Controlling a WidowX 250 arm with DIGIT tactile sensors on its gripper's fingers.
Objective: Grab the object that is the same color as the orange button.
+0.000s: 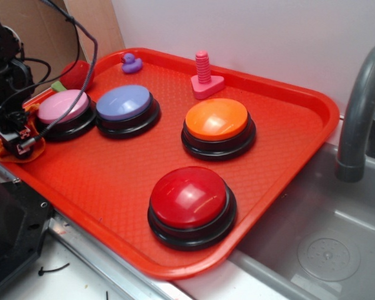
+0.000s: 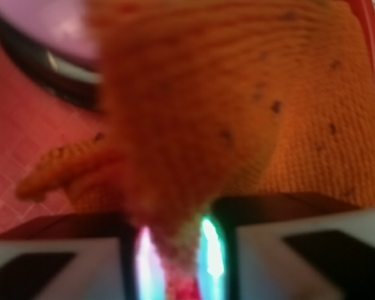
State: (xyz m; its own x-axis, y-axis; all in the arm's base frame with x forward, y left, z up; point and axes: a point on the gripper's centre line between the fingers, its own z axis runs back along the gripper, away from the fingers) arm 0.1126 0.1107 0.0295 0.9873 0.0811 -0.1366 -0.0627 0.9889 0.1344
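Note:
The orange button point(image 1: 216, 119) sits on the red tray point(image 1: 112, 169), right of centre. The object, an orange knitted cloth point(image 1: 1, 152), lies at the tray's far left edge beside the pink button point(image 1: 62, 107). My gripper point(image 1: 17, 139) is down on that cloth. In the wrist view the cloth point(image 2: 194, 112) is drawn up into a peak and pinched between the jaws of my gripper point(image 2: 178, 262), which is shut on it. The rest of the cloth spreads over the tray point(image 2: 12, 181), and the pink button's point(image 2: 44, 25) rim shows at top left.
Also on the tray are a purple button point(image 1: 124, 103), a red button point(image 1: 189, 197), a purple duck point(image 1: 132, 63) and a pink bolt on a triangular base point(image 1: 204, 75). A red object point(image 1: 81, 74) sits at the back left corner. A sink point(image 1: 325, 237) and grey faucet point(image 1: 362, 106) stand right.

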